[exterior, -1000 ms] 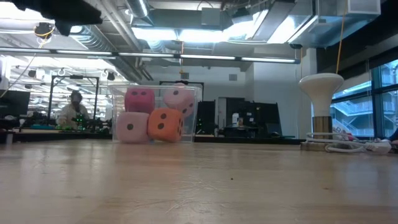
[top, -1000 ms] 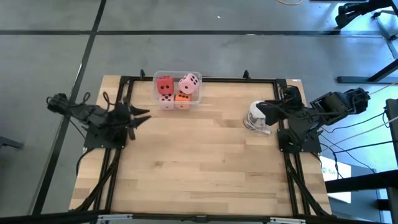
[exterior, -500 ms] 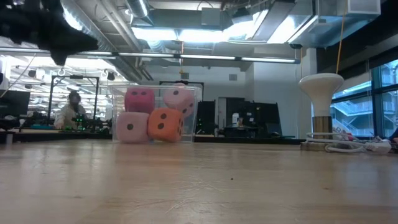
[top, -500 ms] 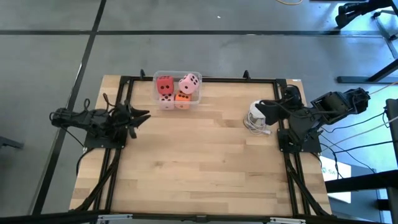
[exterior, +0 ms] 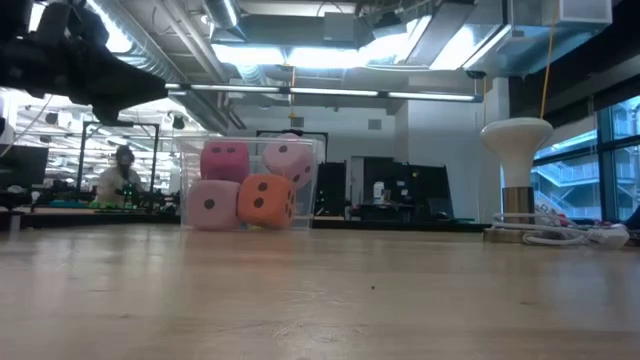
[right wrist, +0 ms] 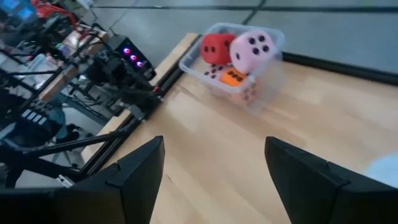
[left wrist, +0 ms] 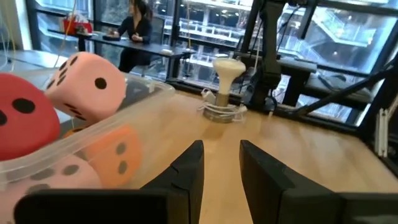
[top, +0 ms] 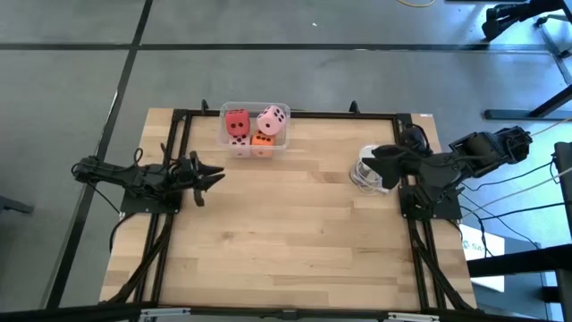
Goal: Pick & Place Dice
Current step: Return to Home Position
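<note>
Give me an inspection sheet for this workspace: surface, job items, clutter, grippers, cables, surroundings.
Surface: wooden table, bare in the middle.
Job's things: red die, pale pink die, orange die and pink die, all inside the clear tub at the far edge; no dice seen outside it.
Clutter: white mushroom-shaped stand on the right side.
Grippers: left gripper open, empty, at the left side; right gripper open, empty, by the stand.
Cables: white cord coiled at the stand's base; black cables run from the arm bases.
Surroundings: grey floor; a person seated far behind.
</note>
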